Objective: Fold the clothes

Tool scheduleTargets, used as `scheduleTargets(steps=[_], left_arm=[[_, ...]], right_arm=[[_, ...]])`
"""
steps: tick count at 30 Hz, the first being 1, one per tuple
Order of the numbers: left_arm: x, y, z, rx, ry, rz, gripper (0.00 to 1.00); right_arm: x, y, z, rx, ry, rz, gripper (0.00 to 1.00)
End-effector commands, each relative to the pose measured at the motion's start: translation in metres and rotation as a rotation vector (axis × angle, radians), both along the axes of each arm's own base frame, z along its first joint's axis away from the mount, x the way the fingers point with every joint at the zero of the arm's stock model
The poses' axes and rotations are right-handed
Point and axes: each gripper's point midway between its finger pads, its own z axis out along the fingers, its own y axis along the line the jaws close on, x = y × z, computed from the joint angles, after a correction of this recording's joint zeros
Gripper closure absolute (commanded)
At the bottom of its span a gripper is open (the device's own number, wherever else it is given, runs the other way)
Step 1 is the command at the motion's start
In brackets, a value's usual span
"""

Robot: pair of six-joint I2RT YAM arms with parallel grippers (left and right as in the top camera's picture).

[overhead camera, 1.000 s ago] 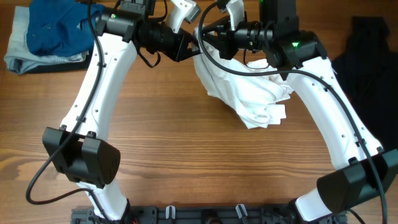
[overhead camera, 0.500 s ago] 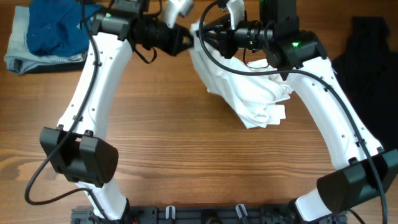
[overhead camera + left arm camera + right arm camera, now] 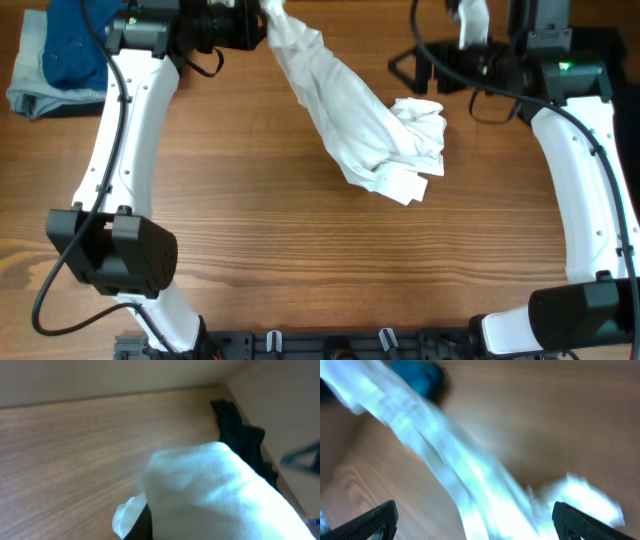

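Overhead view: left claw (image 3: 262, 22) is clamped on the limp white shirt (image 3: 345, 110), which stretches as a creased band down to a crumpled heap on the wood-grain bench (image 3: 250, 230); right claw (image 3: 398, 70) hangs clear of it. Left wrist: soft white fabric fills the foreground, with a rumpled black garment (image 3: 240, 445) beyond. Right wrist: blurred, fingers (image 3: 375, 520) spread wide apart.

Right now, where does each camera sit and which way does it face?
Overhead: above the table, looking straight down; shows left arm, right arm, and the left gripper shut on the white shirt.
Left wrist: on the left arm, facing across the table toward the black garment; the white shirt hides its fingers.
Right wrist: on the right arm, facing the white shirt and blue clothes; the right gripper shows open.
Shared: all three show the white shirt; overhead and right wrist show the blue clothes.
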Motion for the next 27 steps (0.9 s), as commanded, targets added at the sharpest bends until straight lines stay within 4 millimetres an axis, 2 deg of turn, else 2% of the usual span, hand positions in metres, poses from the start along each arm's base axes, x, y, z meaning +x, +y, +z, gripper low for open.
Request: scheduleTargets(steps=[1, 2, 4, 7, 11, 15, 21, 24, 27], left_arm=[[-0.002, 0.012, 0.028, -0.033, -0.02, 0.086, 0.96], [-0.002, 0.013, 0.027, -0.033, -0.015, 0.091, 0.96], [-0.003, 0.013, 0.025, -0.03, 0.0, 0.092, 0.96], [-0.005, 0.013, 0.023, -0.029, 0.01, 0.093, 0.96], [-0.005, 0.013, 0.023, -0.031, 0.013, 0.095, 0.96], [-0.005, 0.013, 0.023, -0.031, 0.013, 0.095, 0.96], [-0.005, 0.013, 0.023, -0.031, 0.013, 0.095, 0.96], [-0.005, 0.013, 0.023, -0.03, 0.013, 0.094, 0.96], [-0.005, 0.013, 0.023, -0.031, 0.013, 0.094, 0.96]], right_arm=[[-0.015, -0.015, -0.062, -0.127, 0.167, -0.048, 0.01], [-0.022, -0.014, -0.074, -0.127, 0.21, -0.051, 0.01], [-0.048, -0.003, -0.112, -0.127, 0.318, -0.003, 0.03], [-0.081, 0.019, -0.148, -0.118, 0.403, 0.096, 0.08], [-0.1, 0.042, -0.165, -0.161, 0.415, 0.167, 0.11], [-0.096, 0.042, -0.175, -0.27, 0.391, 0.112, 0.11], [-0.077, 0.062, -0.193, -0.273, 0.251, 0.124, 0.13], [-0.08, 0.069, -0.211, -0.273, 0.244, 0.167, 0.22], [-0.08, 0.072, -0.22, -0.269, 0.253, 0.186, 0.34]])
